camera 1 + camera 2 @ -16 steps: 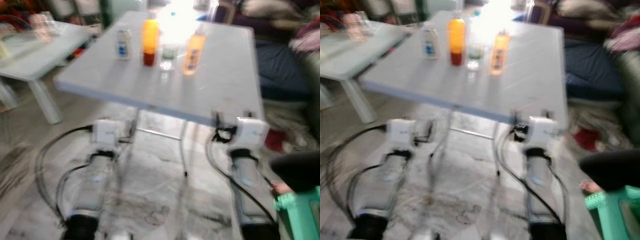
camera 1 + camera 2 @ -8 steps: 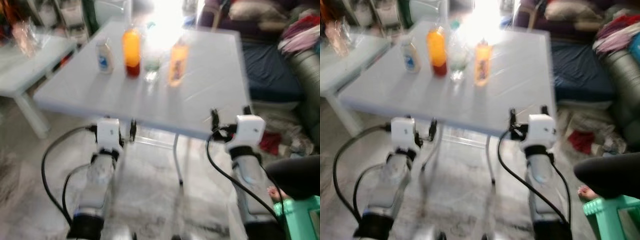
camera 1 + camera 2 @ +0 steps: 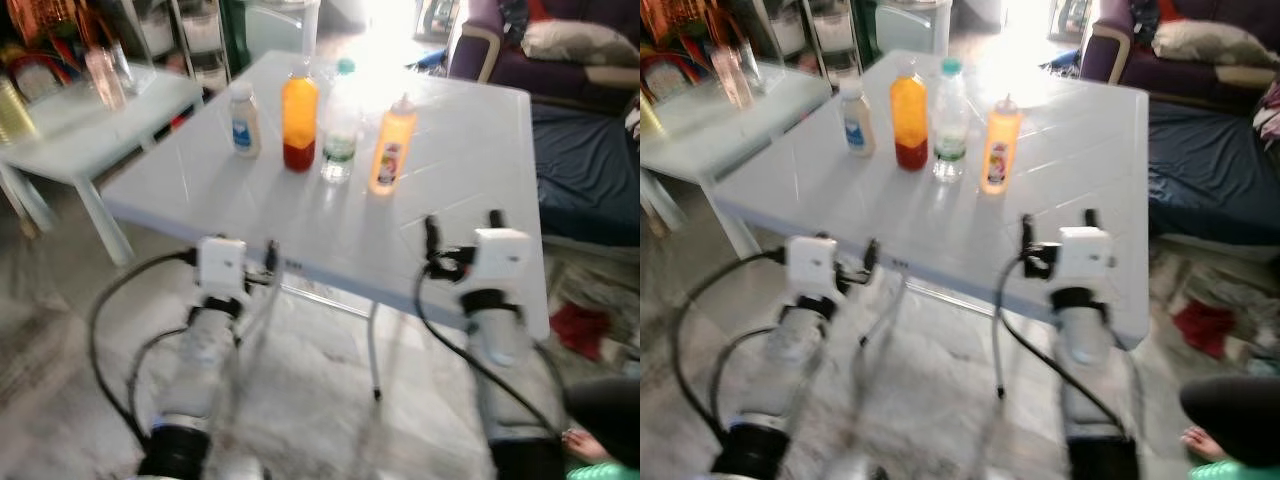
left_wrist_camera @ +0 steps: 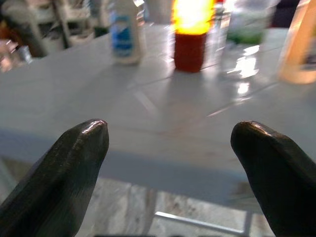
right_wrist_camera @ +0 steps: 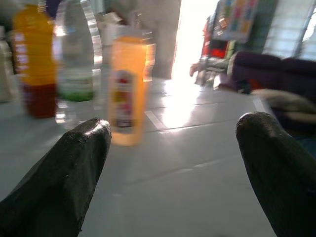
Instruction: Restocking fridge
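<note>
On a pale plastic table (image 3: 470, 150), four containers are lined up in a row, presumably staged for the fridge: a small white bottle (image 3: 243, 119), a tall orange juice bottle (image 3: 299, 110), a clear ribbed water bottle (image 3: 340, 122) and an orange squeeze bottle (image 3: 390, 150). Both the left gripper (image 4: 170, 143) and the right gripper (image 5: 173, 148) are held spread wide and empty at the near edge, nothing yet grasped.

Head down, wrists toward table (image 3: 450, 200)
</note>
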{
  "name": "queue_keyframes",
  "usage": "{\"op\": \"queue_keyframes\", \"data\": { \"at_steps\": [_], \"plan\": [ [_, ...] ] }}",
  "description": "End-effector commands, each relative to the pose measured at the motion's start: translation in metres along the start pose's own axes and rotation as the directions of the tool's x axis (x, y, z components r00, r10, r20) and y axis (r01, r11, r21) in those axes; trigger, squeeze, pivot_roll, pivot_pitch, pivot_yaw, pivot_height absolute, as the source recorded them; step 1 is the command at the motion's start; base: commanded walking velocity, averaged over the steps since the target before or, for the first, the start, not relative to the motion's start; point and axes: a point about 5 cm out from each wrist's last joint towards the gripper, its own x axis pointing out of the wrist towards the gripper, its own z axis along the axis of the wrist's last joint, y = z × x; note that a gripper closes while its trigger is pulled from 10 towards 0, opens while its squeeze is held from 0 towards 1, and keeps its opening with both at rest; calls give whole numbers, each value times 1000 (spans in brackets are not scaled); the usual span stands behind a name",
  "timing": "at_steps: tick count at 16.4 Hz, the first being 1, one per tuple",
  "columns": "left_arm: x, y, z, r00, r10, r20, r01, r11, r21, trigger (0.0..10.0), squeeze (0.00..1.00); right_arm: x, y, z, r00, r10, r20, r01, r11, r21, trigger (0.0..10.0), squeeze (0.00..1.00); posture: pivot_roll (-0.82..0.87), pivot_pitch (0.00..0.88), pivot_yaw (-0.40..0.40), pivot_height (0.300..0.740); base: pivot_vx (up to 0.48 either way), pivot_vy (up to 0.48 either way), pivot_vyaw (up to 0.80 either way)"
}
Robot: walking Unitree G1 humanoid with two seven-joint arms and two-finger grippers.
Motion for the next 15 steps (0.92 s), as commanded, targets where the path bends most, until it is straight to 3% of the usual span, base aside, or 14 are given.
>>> {"op": "queue_keyframes", "data": {
  "at_steps": [1,15],
  "plan": [
    [0,0,0,1000,6,-3,-6,1000,3,10000,0,0,-3,0,1000,-7,3,7,1000,-1,10000,0,24,58,-19,740,281,0,0],
    [-4,4,-2,1000,12,-12,-12,1000,15,10000,0,2,1,1,1000,3,16,-3,1000,11,10000,0,34,77,-17,740,287,0,0]
  ]
}}
